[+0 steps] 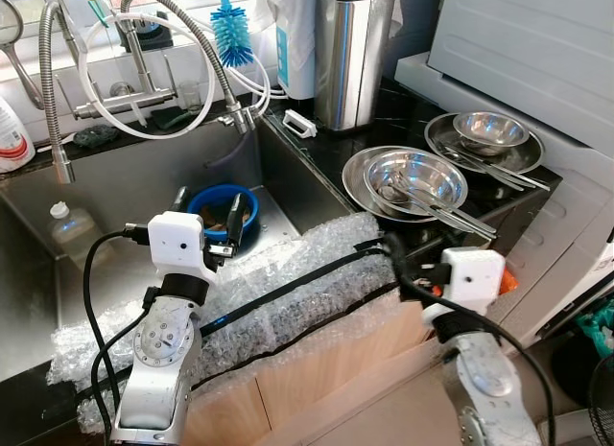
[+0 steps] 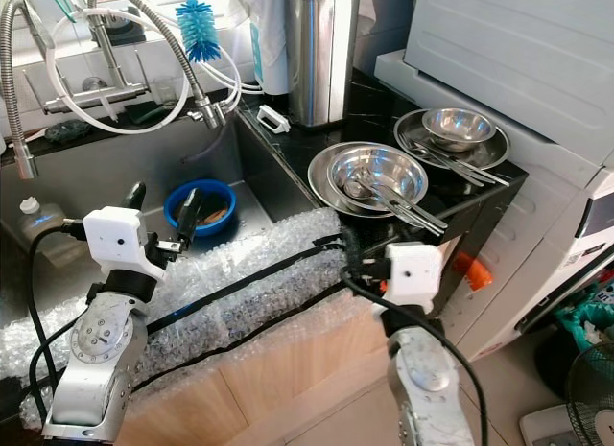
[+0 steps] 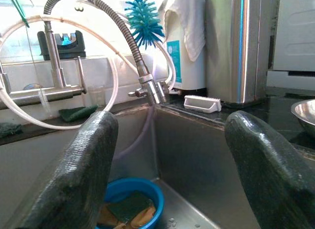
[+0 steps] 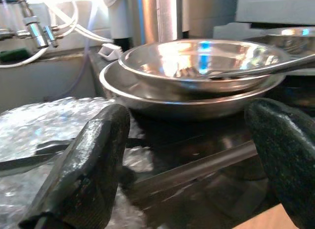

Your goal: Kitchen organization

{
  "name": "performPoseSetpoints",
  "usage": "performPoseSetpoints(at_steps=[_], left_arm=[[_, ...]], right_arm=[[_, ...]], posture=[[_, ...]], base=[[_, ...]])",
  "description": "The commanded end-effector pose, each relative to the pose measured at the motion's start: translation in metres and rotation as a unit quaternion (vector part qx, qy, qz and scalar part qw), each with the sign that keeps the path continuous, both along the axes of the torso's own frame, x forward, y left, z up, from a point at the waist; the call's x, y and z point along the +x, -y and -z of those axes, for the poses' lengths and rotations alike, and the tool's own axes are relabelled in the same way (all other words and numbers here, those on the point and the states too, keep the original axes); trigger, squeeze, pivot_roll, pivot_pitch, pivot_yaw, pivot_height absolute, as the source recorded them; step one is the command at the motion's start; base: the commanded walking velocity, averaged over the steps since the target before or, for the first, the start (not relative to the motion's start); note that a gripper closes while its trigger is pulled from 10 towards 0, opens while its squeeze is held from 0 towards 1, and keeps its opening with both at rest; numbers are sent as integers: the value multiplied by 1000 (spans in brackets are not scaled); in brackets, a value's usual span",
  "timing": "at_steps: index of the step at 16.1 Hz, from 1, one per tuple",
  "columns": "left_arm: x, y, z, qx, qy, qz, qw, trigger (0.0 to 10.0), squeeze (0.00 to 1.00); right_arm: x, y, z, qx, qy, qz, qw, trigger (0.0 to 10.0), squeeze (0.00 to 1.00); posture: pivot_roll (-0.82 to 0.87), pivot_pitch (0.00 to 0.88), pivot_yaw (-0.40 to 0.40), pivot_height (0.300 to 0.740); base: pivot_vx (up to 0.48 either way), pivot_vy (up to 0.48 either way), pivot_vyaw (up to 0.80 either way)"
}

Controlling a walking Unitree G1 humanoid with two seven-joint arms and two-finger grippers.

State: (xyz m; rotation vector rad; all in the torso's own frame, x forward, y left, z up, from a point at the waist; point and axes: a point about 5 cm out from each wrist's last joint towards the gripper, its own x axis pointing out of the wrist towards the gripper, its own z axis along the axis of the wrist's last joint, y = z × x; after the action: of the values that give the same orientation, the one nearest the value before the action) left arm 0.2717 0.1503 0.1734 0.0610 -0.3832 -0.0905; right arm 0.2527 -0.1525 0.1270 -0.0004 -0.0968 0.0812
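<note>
My left gripper point(image 1: 206, 214) hangs open over the sink point(image 1: 125, 177), just in front of a blue bowl point(image 1: 221, 201) that holds a green sponge and some scraps. Its fingers frame the bowl in the left wrist view, apart from it. My right gripper point(image 4: 189, 172) is open at the counter's front edge, pointing at a steel bowl point(image 1: 414, 177) stacked on a steel plate point(image 1: 360, 177). A spoon and forks point(image 1: 446, 214) lie across that bowl. Nothing is between either pair of fingers.
Bubble wrap point(image 1: 288, 293) with black straps covers the sink's front edge. A second steel bowl on a plate point(image 1: 489, 131) sits at the far right. Behind stand a steel canister point(image 1: 350, 53), spring faucets point(image 1: 192, 34), a blue brush point(image 1: 230, 34), and a white appliance point(image 1: 537, 43). A bottle point(image 1: 72, 225) stands in the sink.
</note>
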Motion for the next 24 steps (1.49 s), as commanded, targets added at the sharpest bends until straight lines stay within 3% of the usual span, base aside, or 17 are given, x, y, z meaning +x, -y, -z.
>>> performPoseSetpoints(at_steps=[1, 24], left_arm=[[0, 1, -2, 6, 6, -2, 1000, 10000, 0], [0, 2, -2, 4, 5, -2, 1000, 10000, 0]], right_arm=[[-2, 2, -5, 0, 10, 5, 1000, 10000, 0], [6, -12, -14, -17, 38, -77, 996, 10000, 0]], posture=[[-43, 0, 13, 740], [-40, 0, 6, 740]], base=[[0, 0, 0], [0, 0, 0]])
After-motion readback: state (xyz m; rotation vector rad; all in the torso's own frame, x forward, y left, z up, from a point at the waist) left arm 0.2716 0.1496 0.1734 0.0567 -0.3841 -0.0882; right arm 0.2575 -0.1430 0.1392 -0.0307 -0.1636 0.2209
